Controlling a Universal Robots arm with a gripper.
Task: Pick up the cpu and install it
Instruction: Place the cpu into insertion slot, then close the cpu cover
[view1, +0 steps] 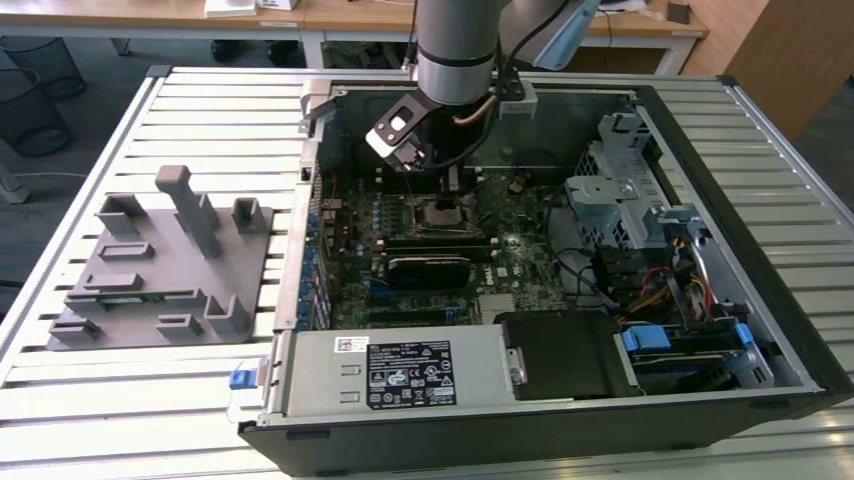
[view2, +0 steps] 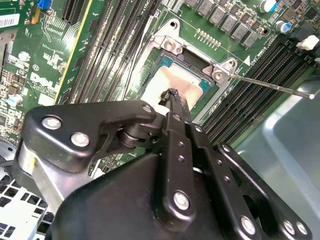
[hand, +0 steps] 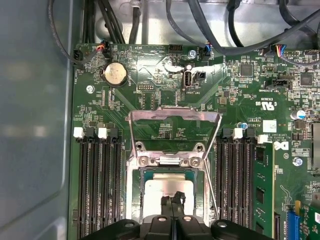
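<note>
Cpu (hand: 156, 192) is lying flat in the socket (hand: 134, 200) in the first wrist view, with the gripper (hand: 173, 201) clenching on nothing, tips meeting over it. Second wrist view: fingertips (view2: 173, 96) are pressing together at its top plate. Exterior view: the gripper (view1: 449, 182) is hanging just above the socket.

Raised socket frame (hand: 175, 116) beside the cpu (hand: 167, 186), memory slots (hand: 97, 185) flanking
</note>
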